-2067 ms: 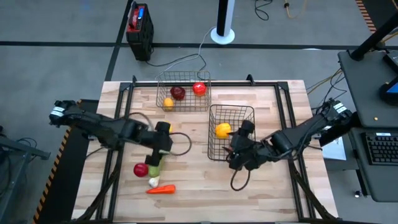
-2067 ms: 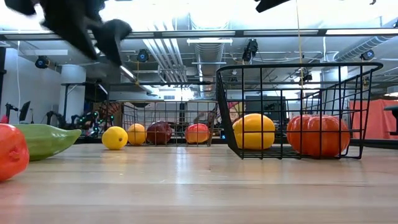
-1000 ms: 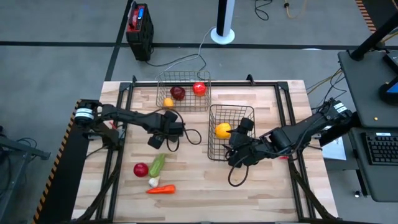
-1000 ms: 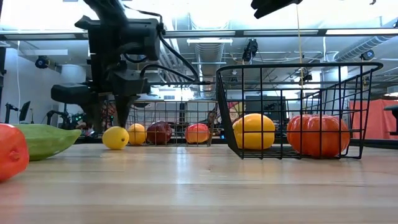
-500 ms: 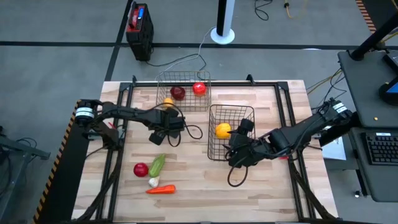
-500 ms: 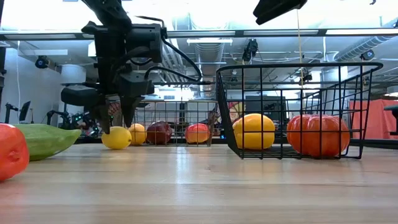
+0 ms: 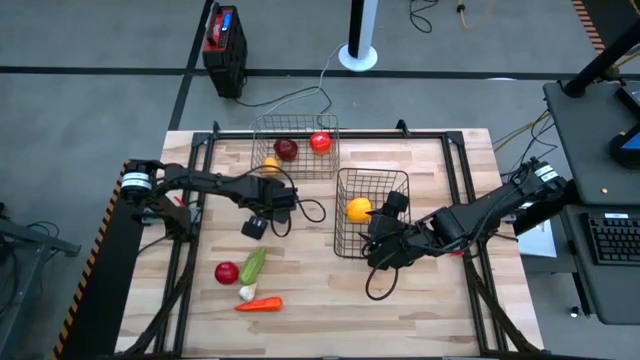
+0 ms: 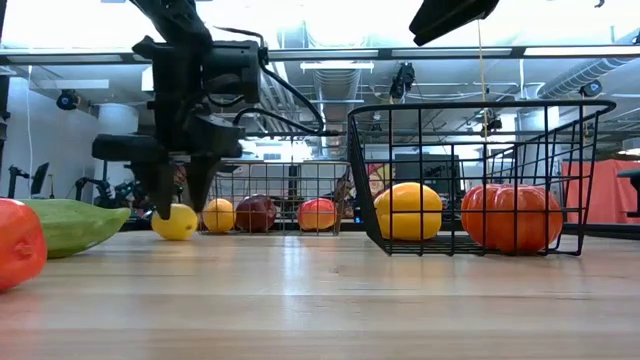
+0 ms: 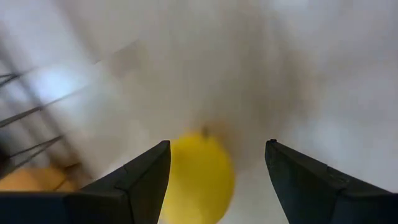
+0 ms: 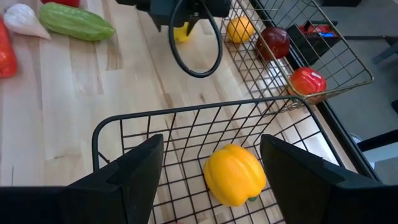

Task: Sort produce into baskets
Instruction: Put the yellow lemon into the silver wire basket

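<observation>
The left end effector (image 8: 176, 205) is low over the wooden surface (image 7: 310, 290), its fingers apart on both sides of a small yellow fruit (image 8: 176, 222) but not closed on it. This fruit lies just beside the far basket (image 7: 296, 146), outside it. The right end effector (image 7: 378, 252) hangs above the near basket (image 7: 371, 212), its fingers apart and empty; a yellow pepper (image 10: 234, 175) lies inside this basket.

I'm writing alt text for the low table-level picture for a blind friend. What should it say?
A dark robot hand reaches down with open fingers around a small yellow fruit on a wooden table. To the right, a wire basket holds a yellow pepper and a red-orange vegetable.
</observation>
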